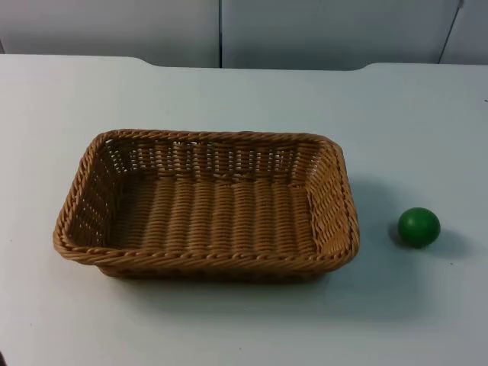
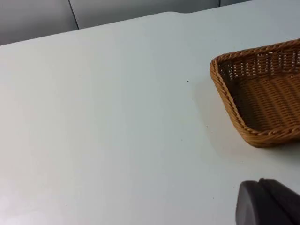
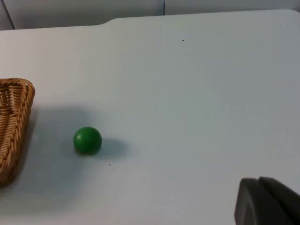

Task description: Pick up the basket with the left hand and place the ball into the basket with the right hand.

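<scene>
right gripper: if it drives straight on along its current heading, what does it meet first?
Probably bare table. A right gripper fingertip shows at the frame edge; the ball and basket sit well off to one side of that line. Depth is uncertain.

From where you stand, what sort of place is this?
Probably a robot test bench: a plain white table against a grey partition wall, with just a wicker basket and a green ball set out.

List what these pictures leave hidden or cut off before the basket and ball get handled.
- Wicker basket: its far end is cut off by the frame edge in the left wrist view; in the right wrist view just one corner shows.
- Left hand and right hand: one black fingertip each, the rest out of frame; both are shut.
- Green ball: underside hidden.
</scene>
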{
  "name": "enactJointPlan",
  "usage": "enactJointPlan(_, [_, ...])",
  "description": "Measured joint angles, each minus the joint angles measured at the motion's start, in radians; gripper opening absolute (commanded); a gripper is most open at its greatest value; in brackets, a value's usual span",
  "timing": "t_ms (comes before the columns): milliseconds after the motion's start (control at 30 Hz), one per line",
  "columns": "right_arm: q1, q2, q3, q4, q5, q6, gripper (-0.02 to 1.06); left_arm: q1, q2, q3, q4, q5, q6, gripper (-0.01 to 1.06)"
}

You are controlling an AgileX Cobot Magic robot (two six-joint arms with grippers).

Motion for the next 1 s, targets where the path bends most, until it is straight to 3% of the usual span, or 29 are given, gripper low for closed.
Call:
enactJointPlan(367, [0.000, 0.000, 0.000, 0.000, 0.000, 0.000, 0.00, 0.000, 0.016, -0.004, -0.051, -0.071, -0.039, 0.00])
enactJointPlan(467, [0.000, 0.000, 0.000, 0.000, 0.000, 0.000, 0.00, 0.000, 0.088, -0.009, -0.095, -0.069, -0.048, 0.00])
enactJointPlan(600, [0.000, 0.000, 0.000, 0.000, 0.000, 0.000, 0.00, 0.000, 0.380, -0.011, -0.187, -0.100, -0.048, 0.00])
enactJointPlan(667, [0.000, 0.000, 0.000, 0.000, 0.000, 0.000, 0.00, 0.000, 0.415, -0.011, -0.199, -0.114, -0.048, 0.00])
enactJointPlan(800, [0.000, 0.000, 0.000, 0.000, 0.000, 0.000, 0.00, 0.000, 0.711, -0.011, -0.288, -0.292, 0.009, 0.00])
enactJointPlan(833, [0.000, 0.000, 0.000, 0.000, 0.000, 0.000, 0.00, 0.000, 0.711, -0.011, -0.288, -0.292, 0.009, 0.00])
enactJointPlan(1000, [0.000, 0.000, 0.000, 0.000, 0.000, 0.000, 0.00, 0.000, 1.015, -0.011, -0.392, -0.455, 0.138, 0.01])
